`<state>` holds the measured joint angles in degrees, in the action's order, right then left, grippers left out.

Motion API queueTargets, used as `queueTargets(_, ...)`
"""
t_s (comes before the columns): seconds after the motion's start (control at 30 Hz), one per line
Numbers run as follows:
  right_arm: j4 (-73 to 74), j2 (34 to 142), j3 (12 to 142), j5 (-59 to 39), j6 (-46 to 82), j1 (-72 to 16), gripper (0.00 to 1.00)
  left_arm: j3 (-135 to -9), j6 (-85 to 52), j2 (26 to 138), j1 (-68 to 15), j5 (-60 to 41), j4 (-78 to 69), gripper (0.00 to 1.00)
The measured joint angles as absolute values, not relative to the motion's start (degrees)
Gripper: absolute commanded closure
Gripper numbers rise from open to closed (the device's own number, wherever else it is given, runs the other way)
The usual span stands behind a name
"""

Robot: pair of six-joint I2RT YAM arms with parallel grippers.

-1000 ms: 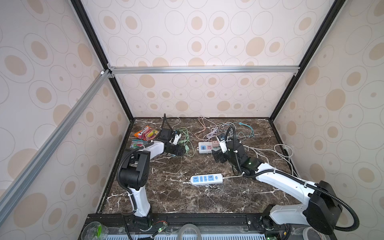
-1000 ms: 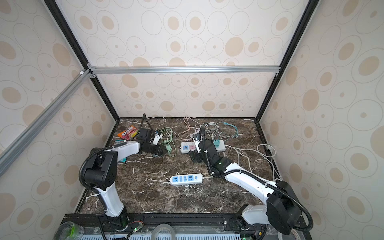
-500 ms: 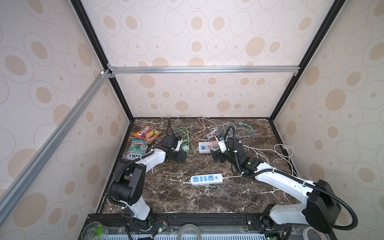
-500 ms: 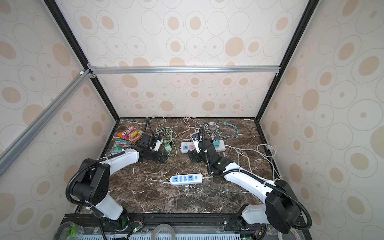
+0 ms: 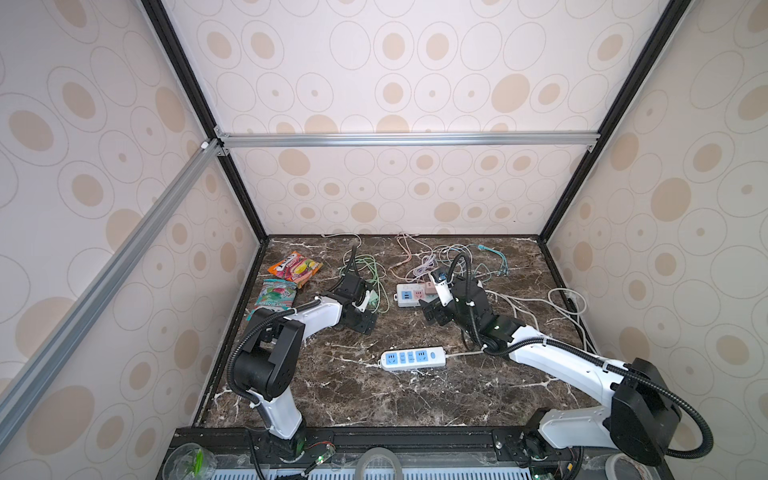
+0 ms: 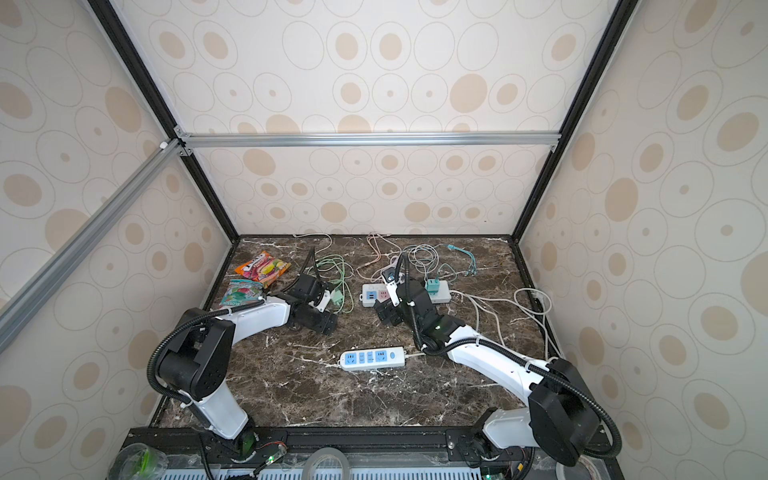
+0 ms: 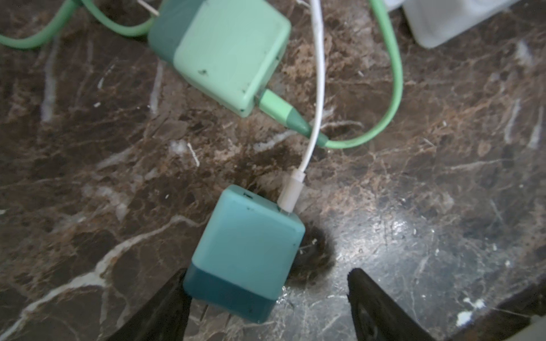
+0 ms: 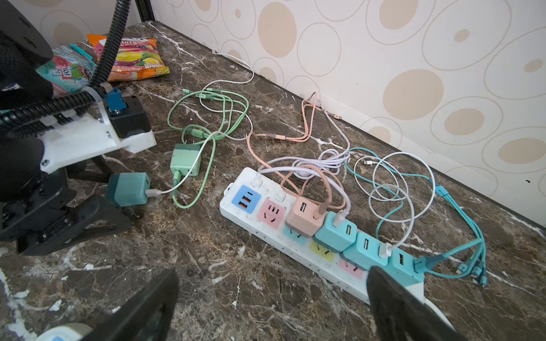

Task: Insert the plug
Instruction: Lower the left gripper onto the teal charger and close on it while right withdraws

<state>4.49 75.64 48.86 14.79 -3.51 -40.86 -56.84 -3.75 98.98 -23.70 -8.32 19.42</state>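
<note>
Where the marble table [image 5: 332, 386] lies closest to you, a white power strip with blue sockets [image 5: 413, 359] rests flat between the two arms. Beyond it, your left gripper [image 7: 267, 274] is down at the table with its jaws apart, straddling the teal charger plug [image 7: 248, 245]. One finger [image 7: 165, 307] touches the plug's dark base, while the other stands clear of it with bare marble between. The plug rests on the table with a white cable [image 7: 317, 88] in its port. Just past it lies a mint-green charger [image 7: 233, 50] with a green cable [image 7: 396, 73] looping round. Your right gripper [image 8: 273, 273] hangs with its jaws spread wide, near a long multi-coloured socket strip [image 8: 246, 176] that carries a pink charger [image 8: 302, 217] and turquoise chargers [image 8: 335, 234]. Behind that, loose cables tangle toward the back wall, and two snack packets [image 8: 136, 63] lie in the far left corner.
</note>
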Motion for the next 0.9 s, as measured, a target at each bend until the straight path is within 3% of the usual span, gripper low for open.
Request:
queueTargets(0.2,4.8,75.7,48.9,14.7,-3.5,-40.9,0.01,-56.9,-3.0,99.2,-24.8,-7.7,20.7,0.31)
queueTargets(0.63,4.8,76.8,48.9,13.9,-3.6,-40.9,0.01,-57.6,-1.3,101.0,-24.9,-4.2,20.2,0.33)
queueTargets(0.8,4.8,76.8,48.9,13.9,-3.9,-40.9,0.00,-57.7,0.1,101.1,-25.0,-4.5,18.9,0.43)
queueTargets(0.9,4.6,76.8,48.9,13.7,-3.7,-40.8,0.01,-57.6,0.8,101.1,-25.1,-4.6,18.2,0.60)
